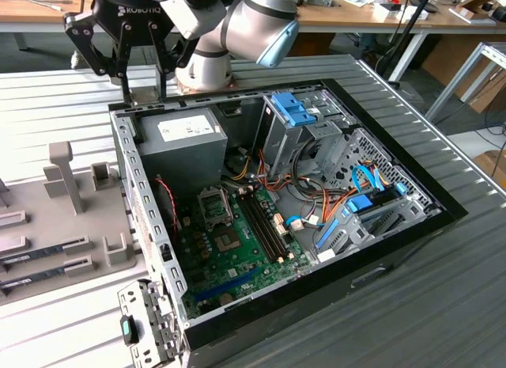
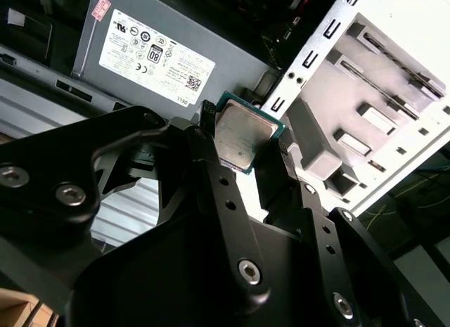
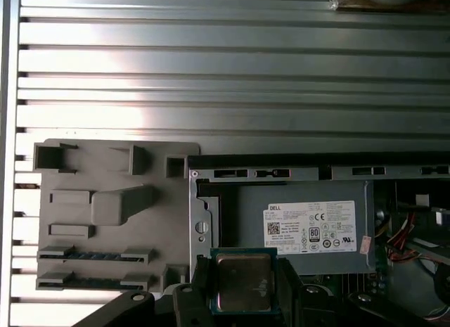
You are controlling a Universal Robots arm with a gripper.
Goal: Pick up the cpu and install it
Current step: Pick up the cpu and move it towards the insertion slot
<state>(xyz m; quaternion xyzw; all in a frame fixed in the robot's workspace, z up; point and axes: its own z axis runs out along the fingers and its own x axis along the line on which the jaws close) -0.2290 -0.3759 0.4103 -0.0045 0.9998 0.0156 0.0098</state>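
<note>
Silvery-grey metal marks the cpu (image 2: 242, 133), clamped by two opposite edges between the fingertips of the claw (image 1: 144, 89), its lid facing both wrist cameras. The claw hangs over the rear wall of the open case (image 1: 443, 218), with the power supply (image 1: 178, 142) directly below it. Deeper in the case, beyond the power supply from the claw, the green board (image 1: 237, 249) carries the socket (image 1: 215, 203), which appears unfilled; whether its retaining frame is raised cannot be told. The case also holds a drive cage (image 1: 296, 119) and loose cables (image 1: 316, 206). Outside the case, off to one side of the claw, a grey tray (image 3: 112, 221) keeps long dark sticks (image 3: 91, 257) in its slots. Likely hazards: an edge-only grip may let the chip slip or tilt, a descent close to the case wall could knock it askew, and seating it rotated or skewed could damage the socket contacts.
</note>
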